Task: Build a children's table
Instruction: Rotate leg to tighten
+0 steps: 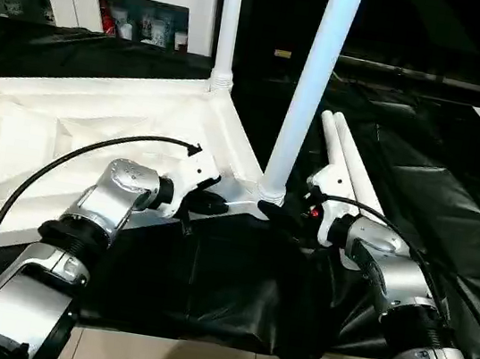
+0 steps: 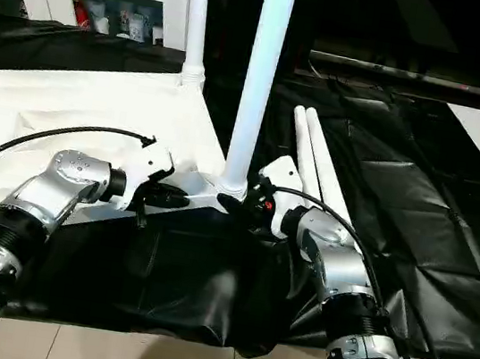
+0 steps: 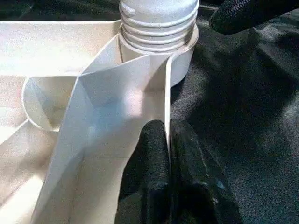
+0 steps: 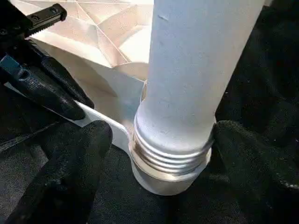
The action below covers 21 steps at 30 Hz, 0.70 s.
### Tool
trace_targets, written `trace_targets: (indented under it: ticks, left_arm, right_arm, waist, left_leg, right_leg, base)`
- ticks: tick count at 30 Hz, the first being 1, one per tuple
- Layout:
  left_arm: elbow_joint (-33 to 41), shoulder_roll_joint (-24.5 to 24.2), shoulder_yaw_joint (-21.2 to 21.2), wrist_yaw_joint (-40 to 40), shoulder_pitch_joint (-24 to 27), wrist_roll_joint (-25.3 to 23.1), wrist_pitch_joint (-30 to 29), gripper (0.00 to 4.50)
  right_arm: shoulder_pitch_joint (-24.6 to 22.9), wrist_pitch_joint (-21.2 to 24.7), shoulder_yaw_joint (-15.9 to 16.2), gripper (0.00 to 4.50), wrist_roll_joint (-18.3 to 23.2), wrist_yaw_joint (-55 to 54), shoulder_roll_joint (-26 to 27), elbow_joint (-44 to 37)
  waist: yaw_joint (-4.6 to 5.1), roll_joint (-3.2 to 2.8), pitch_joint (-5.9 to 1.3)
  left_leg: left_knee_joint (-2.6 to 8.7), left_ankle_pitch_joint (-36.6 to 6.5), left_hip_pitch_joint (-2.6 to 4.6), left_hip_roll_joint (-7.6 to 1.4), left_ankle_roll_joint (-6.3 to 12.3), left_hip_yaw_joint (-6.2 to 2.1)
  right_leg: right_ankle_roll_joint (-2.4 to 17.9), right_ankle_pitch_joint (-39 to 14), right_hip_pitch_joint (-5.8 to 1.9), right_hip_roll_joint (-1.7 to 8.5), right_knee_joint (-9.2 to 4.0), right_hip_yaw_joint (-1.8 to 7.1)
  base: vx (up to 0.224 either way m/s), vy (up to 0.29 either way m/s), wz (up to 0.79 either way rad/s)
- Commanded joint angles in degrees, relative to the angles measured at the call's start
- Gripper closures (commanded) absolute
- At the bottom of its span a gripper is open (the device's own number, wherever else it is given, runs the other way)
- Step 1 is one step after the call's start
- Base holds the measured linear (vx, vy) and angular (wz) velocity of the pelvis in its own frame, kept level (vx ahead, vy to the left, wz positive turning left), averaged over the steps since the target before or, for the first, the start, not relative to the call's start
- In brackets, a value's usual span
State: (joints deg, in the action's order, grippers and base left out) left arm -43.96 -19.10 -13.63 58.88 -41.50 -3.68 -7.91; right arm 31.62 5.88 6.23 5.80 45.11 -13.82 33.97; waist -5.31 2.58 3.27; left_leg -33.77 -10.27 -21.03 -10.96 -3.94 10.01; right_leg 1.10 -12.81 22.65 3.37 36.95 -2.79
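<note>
Right gripper [image 4: 159, 140]: our two black fingers stand wide apart, one on each side of the threaded foot of the near leg [image 1: 313, 82]. One pad [image 4: 243, 149] appears to touch the collar; the other sits just beside it. No firm clamp that we can confirm.

Left gripper [image 3: 167, 154]: fingers pinched shut on the thin rim wall of the table top [image 1: 68, 118], just beside the corner socket [image 3: 180, 56]. We are bracing the panel here.

The top lies underside up on black sheeting [image 1: 233, 287]. The near leg stands in the near corner socket with several thread rings exposed above the rim, so we judge it only partly screwed in. A second leg [image 1: 230, 16] stands upright in the far corner. Two spare legs [image 1: 351, 160] lie side by side on the sheet behind our right wrist.

To do this step well:
- keep the left pinch firm so the top cannot spin
- close squarely on the collar and keep the leg vertical
- turn in short bites, regrip, and watch the rings disappear
</note>
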Motion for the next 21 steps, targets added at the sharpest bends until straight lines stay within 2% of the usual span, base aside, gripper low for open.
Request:
trace_targets:
  ticks: [1, 8, 13, 14, 21]
  left_arm:
    - [-1.31, -0.13, -1.82, 1.45, 0.76, -0.93, -1.17, 4.49]
    - [4.39, -1.39, -4.03, 7.81, 3.53, -0.14, 2.06, 4.49]
    - [6.47, -1.95, -4.58, 9.85, 4.51, 0.23, 3.30, 4.49]
    - [6.74, -2.05, -4.57, 10.10, 4.65, 0.34, 3.36, 4.49]
    - [8.40, -2.97, -4.36, 11.21, 5.30, 0.71, 2.91, 4.49]
  right_arm:
    - [1.15, -0.80, 0.54, 0.63, -1.18, 0.10, -0.81, 0.41]
    - [1.23, -2.79, 2.31, 0.63, -2.98, 1.87, -2.14, 1.87]
    - [1.11, -3.19, 2.99, 0.63, -3.37, 3.62, -2.83, 1.92]
    - [1.00, -3.14, 3.21, 0.63, -3.32, 4.36, -3.01, 1.83]
    - [-0.01, -2.90, 4.68, 0.63, -3.08, 7.97, -3.88, 1.24]
  waist:
    - [-0.22, -0.31, -3.83]
    - [-0.19, -0.34, -3.93]
    - [-0.30, -0.49, -3.69]
    - [-0.29, -0.30, -3.70]
    - [-0.67, -0.32, -3.77]
  left_leg:
    - [3.53, -6.83, 0.56, -2.25, 1.99, -0.62]
    - [3.42, -5.75, 0.46, -2.29, 2.62, -0.57]
    - [3.67, -8.21, 0.69, -2.51, 1.87, -0.57]
    - [3.67, -8.26, 0.69, -2.48, 1.80, -0.55]
    - [3.58, -7.23, 0.63, -2.45, 2.21, -0.53]
  right_leg:
    - [13.96, 1.15, -3.33, 4.88, -4.31, 2.84]
    - [14.60, 3.81, -3.45, 4.89, -4.06, 2.83]
    - [14.24, 0.00, -3.17, 4.91, -4.44, 2.85]
    - [14.17, -0.14, -3.21, 4.87, -4.44, 2.84]
    - [14.04, 1.09, -3.19, 4.85, -4.21, 2.84]
  base:
    - [0.000, 0.000, 0.00]
    - [0.000, 0.000, 0.00]
    - [0.000, 0.000, 0.00]
    - [0.000, 0.000, 0.00]
    - [0.000, 0.000, 0.00]
